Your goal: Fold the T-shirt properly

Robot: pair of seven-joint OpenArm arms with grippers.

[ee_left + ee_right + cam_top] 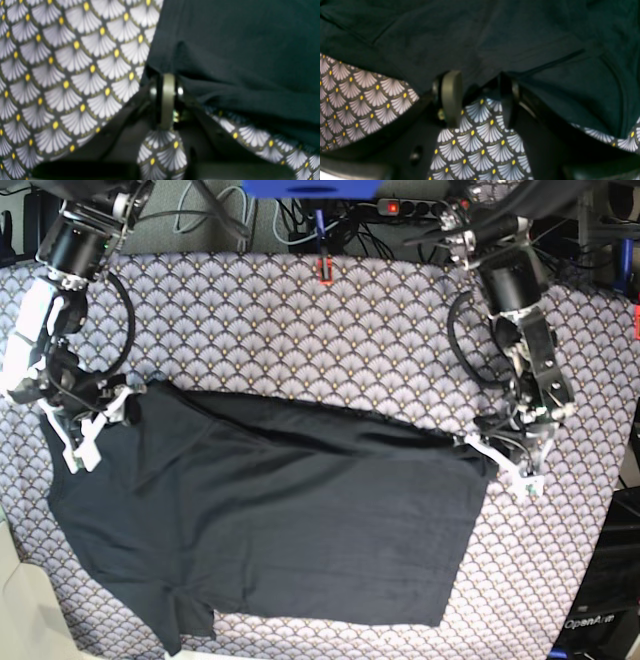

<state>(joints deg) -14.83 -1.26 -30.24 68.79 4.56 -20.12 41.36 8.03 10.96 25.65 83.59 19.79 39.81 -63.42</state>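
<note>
The black T-shirt (300, 520) lies spread across the patterned cloth, with a fold line running along its upper edge. At the shirt's right corner in the base view, my left gripper (487, 448) is shut on the fabric. The left wrist view shows its fingers (168, 100) pressed together, with the shirt's edge (225, 62) pinched at their tips. My right gripper (125, 402) is at the shirt's upper left corner. In the right wrist view its fingers (451, 95) stand apart at the shoulder edge of the T-shirt (480, 45), patterned cloth showing between them.
The grey scallop-patterned cloth (300, 330) covers the whole table. A red clip (325, 270) sits at its far edge. Cables and a power strip (400, 208) run behind the table. The table's right edge lies close to the left arm (520, 310).
</note>
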